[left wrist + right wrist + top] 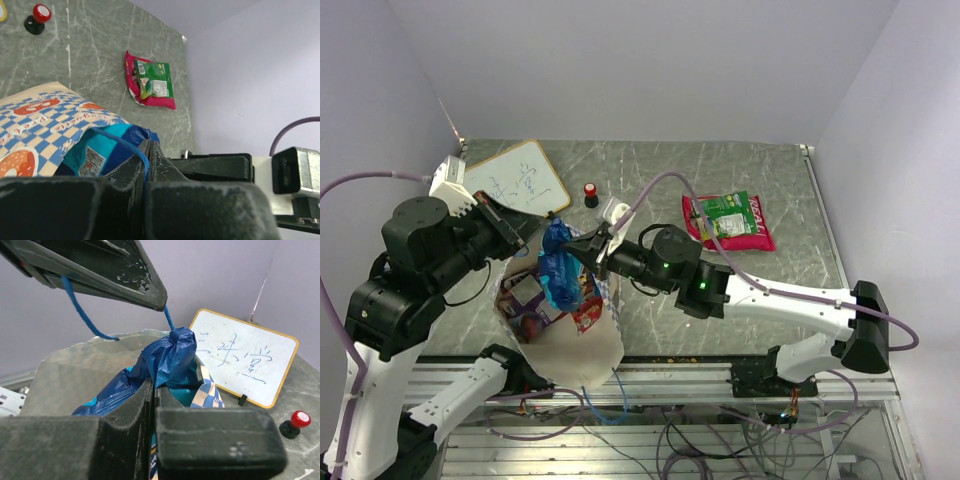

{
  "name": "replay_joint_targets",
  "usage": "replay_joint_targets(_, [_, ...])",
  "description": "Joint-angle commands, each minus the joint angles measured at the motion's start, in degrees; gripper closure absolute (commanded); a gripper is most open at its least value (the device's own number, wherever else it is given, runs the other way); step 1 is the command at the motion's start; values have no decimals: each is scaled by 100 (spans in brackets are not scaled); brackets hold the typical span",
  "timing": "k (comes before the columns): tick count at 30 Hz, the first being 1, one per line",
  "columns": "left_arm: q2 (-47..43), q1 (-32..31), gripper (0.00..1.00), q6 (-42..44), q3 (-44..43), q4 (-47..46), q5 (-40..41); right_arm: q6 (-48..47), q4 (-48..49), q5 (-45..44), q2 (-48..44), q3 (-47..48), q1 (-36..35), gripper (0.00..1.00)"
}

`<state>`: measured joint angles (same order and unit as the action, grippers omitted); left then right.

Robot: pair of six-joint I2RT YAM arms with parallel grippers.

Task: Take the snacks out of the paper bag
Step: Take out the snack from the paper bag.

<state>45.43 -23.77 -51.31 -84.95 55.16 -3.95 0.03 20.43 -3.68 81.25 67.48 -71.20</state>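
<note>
Near the left front edge of the table (650, 175) the paper bag (582, 348) sits open. The right gripper (578, 250), its arm stretched leftward, has its jaws clamped on a blue packet (558, 270) at the bag's mouth, and the raised left gripper (520, 232) pinches the blue cord handle (80, 310) tight.

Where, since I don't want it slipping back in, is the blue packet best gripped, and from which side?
Grip the blue packet at its bunched top end, which sticks up out of the paper bag while the rest sits inside. Coming from the right looks best, since the left hand pinches the cord handle on the other side. The right hand is shut on that end.
</note>
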Motion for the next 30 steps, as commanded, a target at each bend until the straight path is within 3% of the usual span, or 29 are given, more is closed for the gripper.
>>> replay_joint_targets(1, [149, 13, 93, 332, -478, -117, 362, 264, 606, -262, -472, 412, -7, 100])
replay_joint_targets(8, [61, 12, 93, 370, -277, -13, 761, 490, 78, -1187, -614, 1133, -10, 100])
replay_joint_targets(18, [337, 13, 93, 540, 187, -363, 418, 925, -46, -1493, -936, 1646, -14, 100])
replay_joint_targets(25, [630, 13, 93, 919, -213, -199, 287, -159, -624, -2348, -1098, 2253, -13, 100])
replay_joint_targets(30, [649, 13, 93, 1061, -382, 35, 167, -1206, -1111, -3769, -1127, 2358, 42, 100])
